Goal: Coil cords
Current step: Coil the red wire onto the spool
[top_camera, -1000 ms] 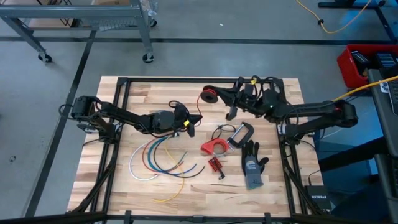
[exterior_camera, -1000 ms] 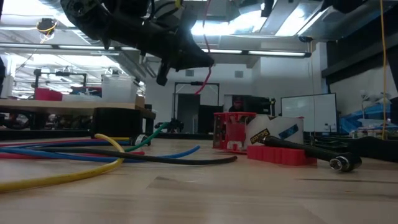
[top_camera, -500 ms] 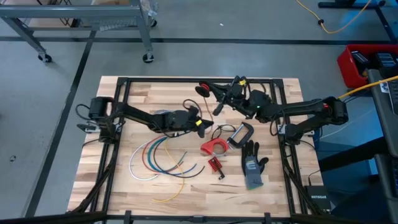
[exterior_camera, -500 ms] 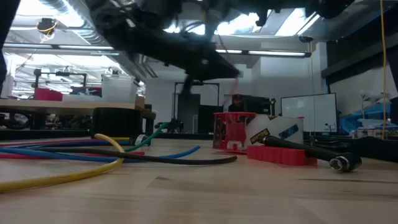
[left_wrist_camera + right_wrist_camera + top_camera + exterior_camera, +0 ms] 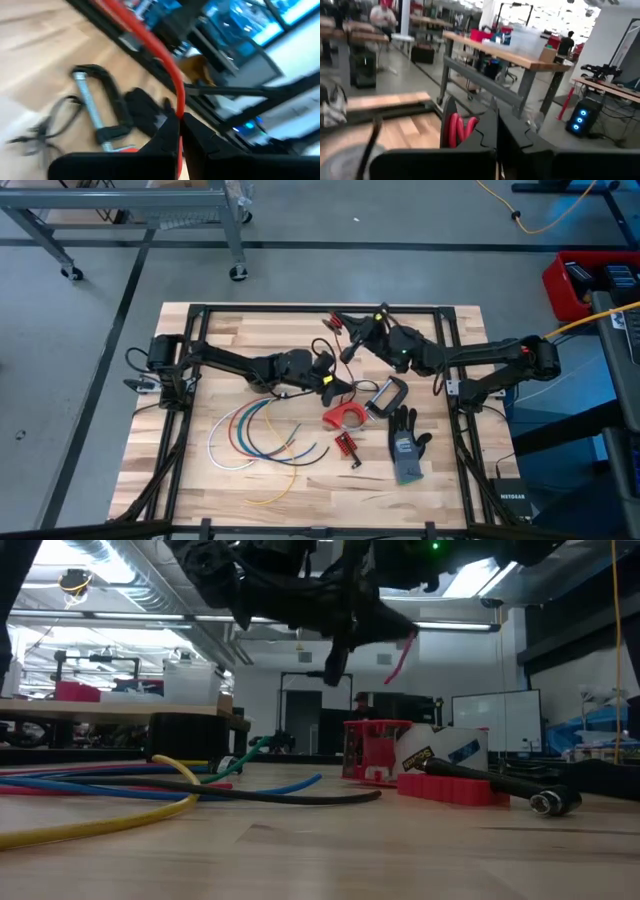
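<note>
On the near part of the light wooden surface (image 5: 160, 480), seen from above, a yellow cord (image 5: 283, 483) lies closest to the front edge, and just behind it the white cord (image 5: 215, 446), blue cord (image 5: 243, 432) and green cord (image 5: 275, 435) curve side by side in loose arcs. To their right lie a small red part (image 5: 346, 445) and a grey-and-black glove (image 5: 406, 446), then a red tape dispenser (image 5: 343, 418) and a C-clamp (image 5: 385, 396) (the clamp touches the dispenser's side). Above the middle of the surface the left end effector (image 5: 335, 391) is clenched on the red cord (image 5: 159, 47), which runs up and away between its fingers in its wrist view. Farther back, near the rear rail, the right end effector (image 5: 348, 352) is also clenched, holding loops of the same red cord beside its fingers. A black metal frame (image 5: 300, 309) borders the surface. Beyond it is grey floor with a wheeled metal cart (image 5: 130, 215) at the back left and a red case (image 5: 575, 280) at the right. In the low view the room behind shows workbenches, a whiteboard (image 5: 495, 720) and ceiling lights.
</note>
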